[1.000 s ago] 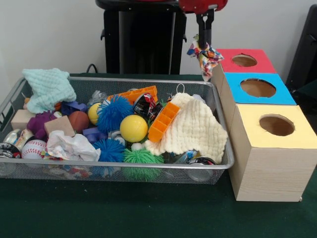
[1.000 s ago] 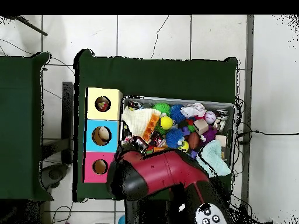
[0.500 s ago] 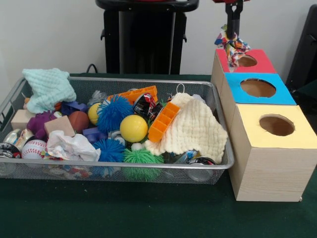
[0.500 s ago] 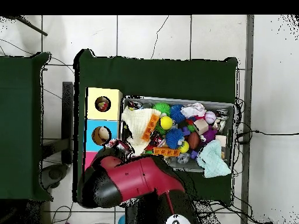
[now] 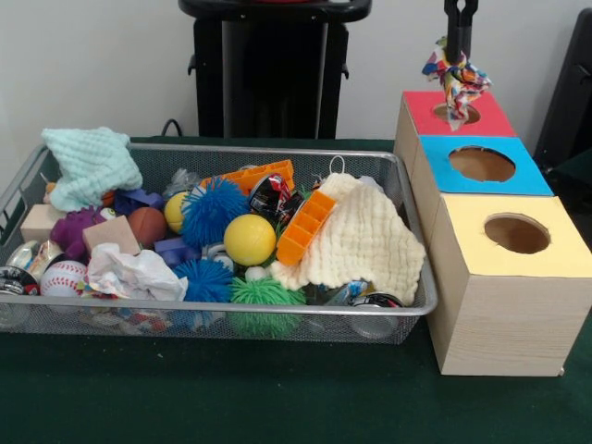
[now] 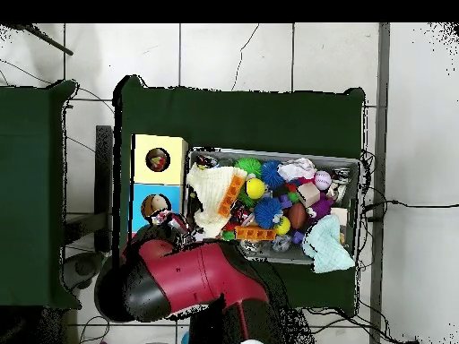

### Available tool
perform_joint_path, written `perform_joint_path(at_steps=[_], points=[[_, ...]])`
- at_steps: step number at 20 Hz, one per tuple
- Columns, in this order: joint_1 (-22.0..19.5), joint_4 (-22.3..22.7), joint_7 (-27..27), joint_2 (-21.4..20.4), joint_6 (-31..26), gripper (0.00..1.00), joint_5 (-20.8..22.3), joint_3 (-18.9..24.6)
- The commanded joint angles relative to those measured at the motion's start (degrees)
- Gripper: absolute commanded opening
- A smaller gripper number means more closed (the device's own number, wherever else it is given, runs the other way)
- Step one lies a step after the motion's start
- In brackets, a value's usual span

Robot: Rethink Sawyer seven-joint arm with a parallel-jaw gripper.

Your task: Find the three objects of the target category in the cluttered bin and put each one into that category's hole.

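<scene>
Green-clothed table [image 5: 231,398] under tiled-floor room, gripper [image 5: 460,37] vertical at top edge, clamped on multicoloured cloth [image 5: 455,81] dangling directly below over blue box hole's edge, wire bin [image 5: 407,305] beside.

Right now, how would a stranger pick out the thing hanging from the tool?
Find the row of three boxes beside the mesh bin. Above the middle, blue-topped box the tool pinches a crumpled multicoloured wrapper dangling over the edge of that box's hole. It is the only item off the table.
</scene>
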State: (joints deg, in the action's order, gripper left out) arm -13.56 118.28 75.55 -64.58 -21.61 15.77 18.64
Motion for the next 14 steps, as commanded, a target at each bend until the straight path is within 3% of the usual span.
perform_joint_path(at_steps=[1, 14], points=[[2.05, -4.99, 15.26, 4.6, -3.89, 0.0, -2.22, -5.84], [7.18, -11.92, 15.19, 9.77, -4.24, 0.0, -5.06, -10.77]])
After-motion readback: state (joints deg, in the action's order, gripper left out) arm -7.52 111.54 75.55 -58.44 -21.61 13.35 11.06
